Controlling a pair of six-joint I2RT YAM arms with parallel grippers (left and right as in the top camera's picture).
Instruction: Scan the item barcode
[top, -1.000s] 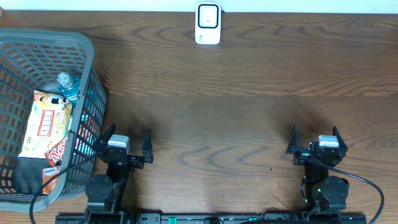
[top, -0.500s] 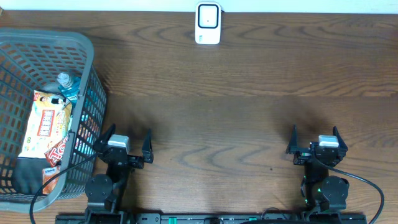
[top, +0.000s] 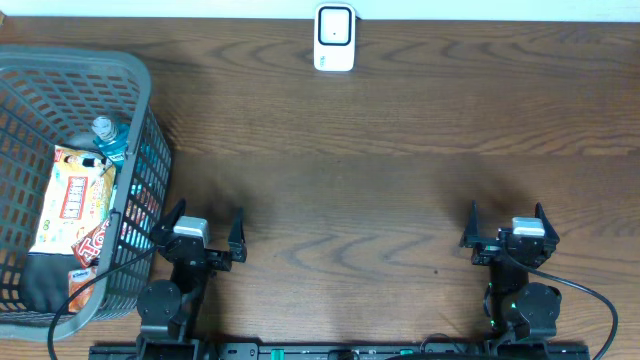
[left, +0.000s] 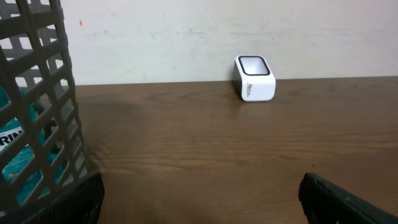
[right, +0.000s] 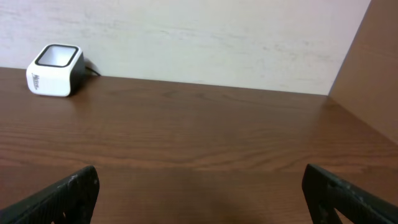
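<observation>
The white barcode scanner (top: 334, 37) stands at the table's far edge, also seen in the left wrist view (left: 254, 78) and the right wrist view (right: 55, 70). The items lie in a grey mesh basket (top: 75, 60) at the left: a yellow-and-white snack pack (top: 75, 195), a bottle with a teal label (top: 108, 138) and a red packet (top: 95, 240). My left gripper (top: 205, 224) rests open beside the basket's right wall, with nothing between its fingers (left: 201, 202). At the near right my right gripper (top: 508, 222) is open and empty over bare wood (right: 202, 196).
The basket wall (left: 37, 93) fills the left of the left wrist view, close to my left finger. A black cable (top: 75, 300) loops over the basket's near corner. A wooden side panel (right: 373, 74) rises at the table's right end. A pale wall runs behind the scanner.
</observation>
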